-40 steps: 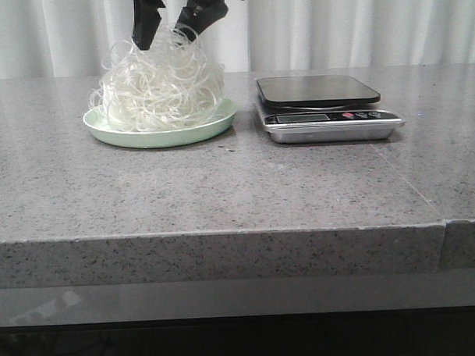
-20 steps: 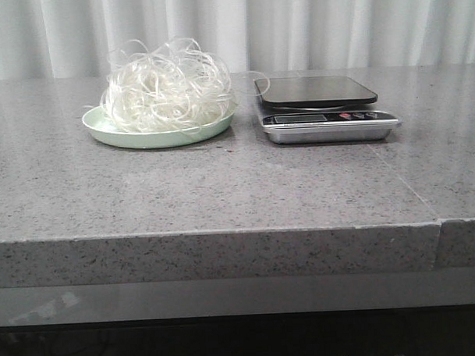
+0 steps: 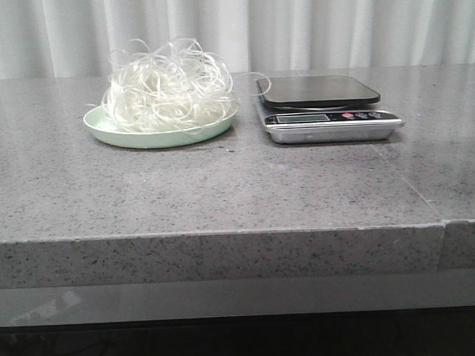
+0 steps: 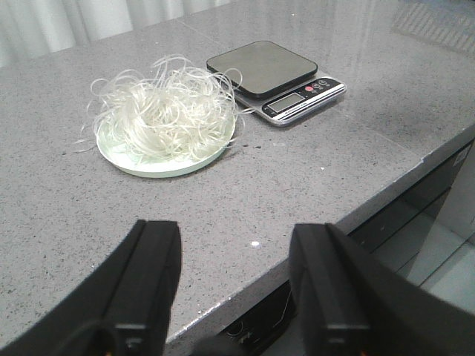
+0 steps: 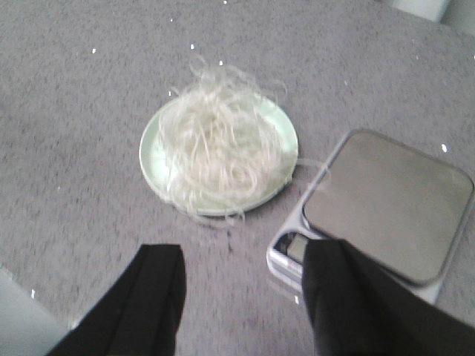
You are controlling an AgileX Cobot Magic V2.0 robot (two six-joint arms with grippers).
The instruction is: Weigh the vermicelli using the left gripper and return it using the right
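The left gripper (image 4: pixel 234 289) is wide open. Its two black fingers (image 4: pixel 145 285) stand far apart with nothing between them. It hangs in the air near the table's front edge, well back from the food. The right gripper (image 5: pixel 241 304) is wide open too and holds nothing. It hangs high over the table, looking down on the plate and the scale.

No words or brand names can be read anywhere. The scale (image 3: pixel 329 111) has a small screen and a few tiny buttons on its silver front, one of them red, but any writing there is too small to make out.

The vermicelli (image 3: pixel 168 87) sits on the pale green plate (image 3: pixel 103 129), on the left side of the gray speckled table (image 3: pixel 222 194). It looks like a fluffy white nest of thin, curly, see-through strings. The pile is almost as wide as the plate. Loose loops stick up and out over the rim, and one long loop reaches toward the scale.

The scale stands just to the right of the plate. Its dark flat top has nothing on it. Pale curtains (image 3: pixel 373 25) hang behind the table.
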